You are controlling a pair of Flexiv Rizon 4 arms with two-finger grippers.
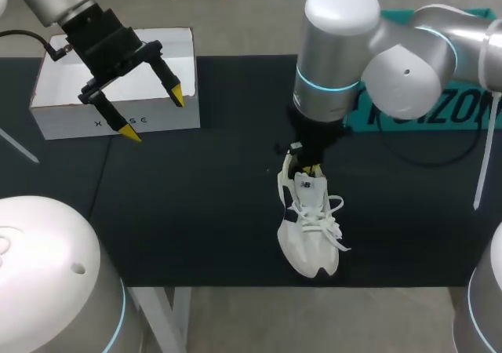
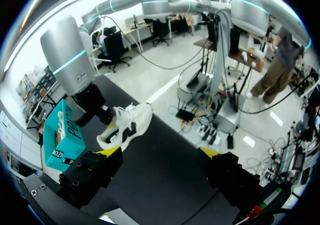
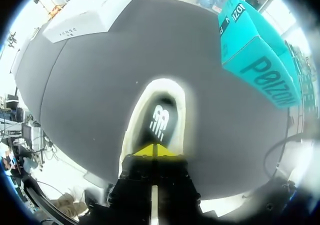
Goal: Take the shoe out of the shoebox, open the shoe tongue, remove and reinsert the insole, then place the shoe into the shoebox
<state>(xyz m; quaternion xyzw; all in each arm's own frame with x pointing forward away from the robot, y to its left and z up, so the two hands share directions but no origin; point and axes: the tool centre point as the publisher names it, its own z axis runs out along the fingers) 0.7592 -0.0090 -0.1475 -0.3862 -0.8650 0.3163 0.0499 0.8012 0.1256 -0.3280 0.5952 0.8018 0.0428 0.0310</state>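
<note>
Close to the near edge of the black tabletop (image 1: 196, 200), a little right of the middle, is the white shoe (image 1: 308, 235), its toe toward that edge and its loose laces spilling to the right. Whether its sole rests fully on the tabletop I cannot tell. The right end effector (image 1: 304, 167) comes straight down onto the shoe's far end. In the right wrist view its yellow fingertips (image 3: 145, 150) are pressed almost together, pinching the white rim of the shoe (image 3: 157, 117) just in front of the dark inner part that bears a white logo.

Farther back, at the far left corner, stands the white shoebox (image 1: 47, 94). The left end effector (image 1: 154, 114) hangs above the box's front wall with its two fingers spread wide and nothing between them. The left wrist view shows the same wide gap, with the shoe (image 2: 131, 122) well ahead of it.

At the far right edge, behind the right arm, lies a teal box (image 1: 375, 111)
</note>
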